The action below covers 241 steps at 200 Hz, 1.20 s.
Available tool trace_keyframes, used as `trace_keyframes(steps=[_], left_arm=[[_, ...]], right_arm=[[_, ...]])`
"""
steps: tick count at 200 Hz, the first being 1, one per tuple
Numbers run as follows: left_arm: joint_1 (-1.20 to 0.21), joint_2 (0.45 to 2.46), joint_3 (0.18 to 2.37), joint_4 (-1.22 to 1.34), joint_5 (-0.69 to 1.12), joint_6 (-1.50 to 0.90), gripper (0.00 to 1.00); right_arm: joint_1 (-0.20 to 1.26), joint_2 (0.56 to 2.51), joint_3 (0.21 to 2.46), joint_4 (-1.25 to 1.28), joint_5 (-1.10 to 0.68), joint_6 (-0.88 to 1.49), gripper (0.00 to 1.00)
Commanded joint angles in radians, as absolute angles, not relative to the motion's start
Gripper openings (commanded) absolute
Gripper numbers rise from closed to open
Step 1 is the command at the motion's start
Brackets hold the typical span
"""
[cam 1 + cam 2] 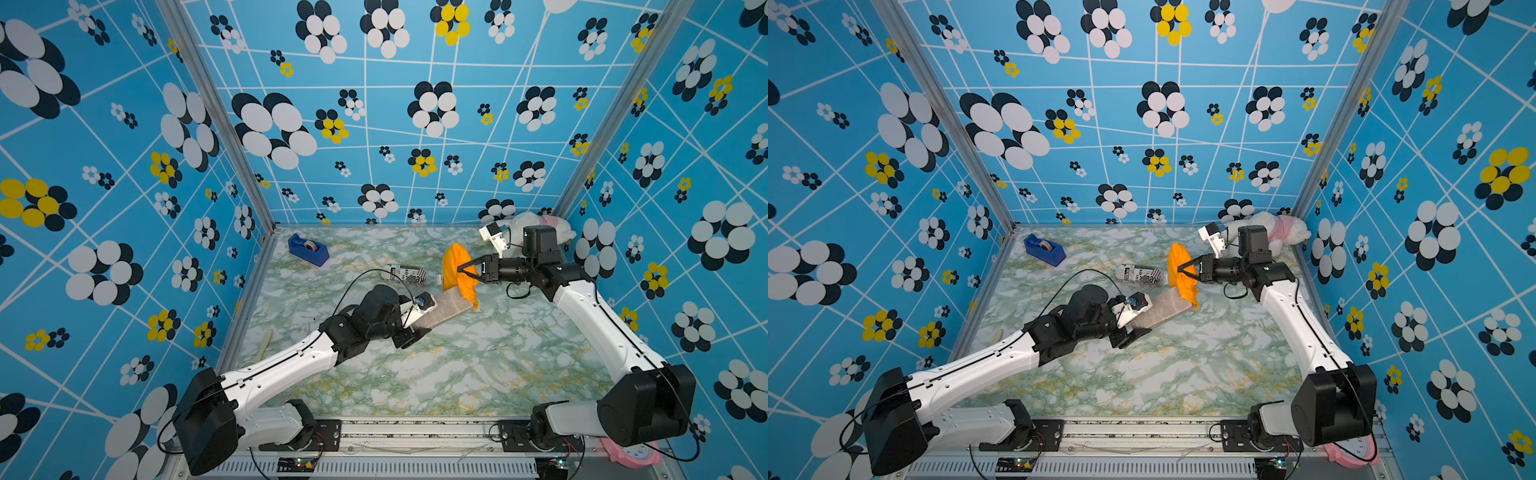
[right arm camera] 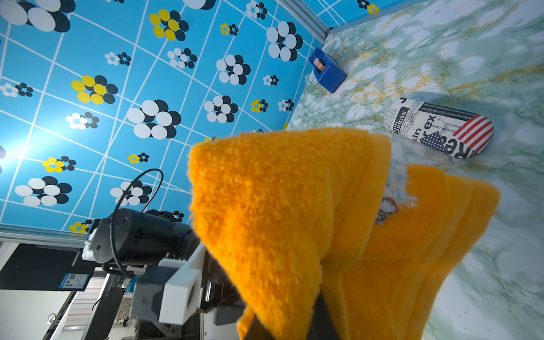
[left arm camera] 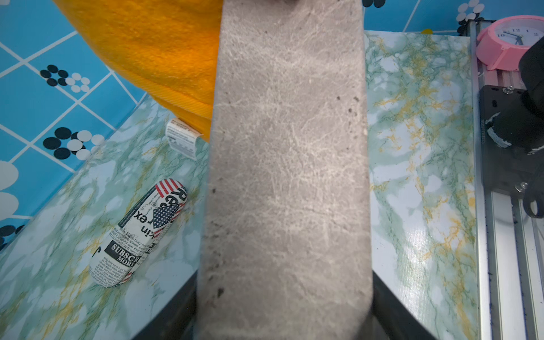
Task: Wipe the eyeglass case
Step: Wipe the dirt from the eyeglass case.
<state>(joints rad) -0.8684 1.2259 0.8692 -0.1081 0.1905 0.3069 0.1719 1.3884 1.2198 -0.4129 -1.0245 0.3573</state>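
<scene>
**Grey case held by one end, cloth at its tip**

The left gripper [image 1: 415, 326] is clamped across one end of the grey eyeglass case [image 1: 446, 309], which juts toward the right arm, apparently raised off the table [image 1: 457, 374]. The right gripper [image 1: 460, 269] is pinched tight on a limp orange cloth [image 1: 453, 259], and a hanging fold touches the case's far end. The case looks stiff, light and matt (scuffed, so probably not slippery). Hard pressure at its free end would likely twist it in the jaws.
</scene>
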Motion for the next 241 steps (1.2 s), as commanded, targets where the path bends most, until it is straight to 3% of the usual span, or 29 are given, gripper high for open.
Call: trace_keyframes(steps=[1,96,133,194,241], left_arm=[[-0.887,1.221,0.906,-0.043,0.179,0.342,0.03],[-0.745,1.15,0.857,0.064,0.164,0.263,0.02],[-0.758,1.175,0.889,0.029,0.201,0.272,0.02],[-0.876,1.169,0.928,-0.082,0.103,0.386,0.02],[-0.822,1.153,0.902,-0.04,0.101,0.341,0.02]], right_arm=[[0.183,1.401,1.219,-0.36,-1.098,0.384,0.0],[0.182,1.224,0.989,-0.301,-1.097,0.5,0.0],[0.183,1.232,1.025,-0.369,-1.089,0.441,0.0],[0.188,1.352,1.174,-0.391,-1.102,0.393,0.0],[0.2,1.319,1.117,-0.414,-1.092,0.381,0.0]])
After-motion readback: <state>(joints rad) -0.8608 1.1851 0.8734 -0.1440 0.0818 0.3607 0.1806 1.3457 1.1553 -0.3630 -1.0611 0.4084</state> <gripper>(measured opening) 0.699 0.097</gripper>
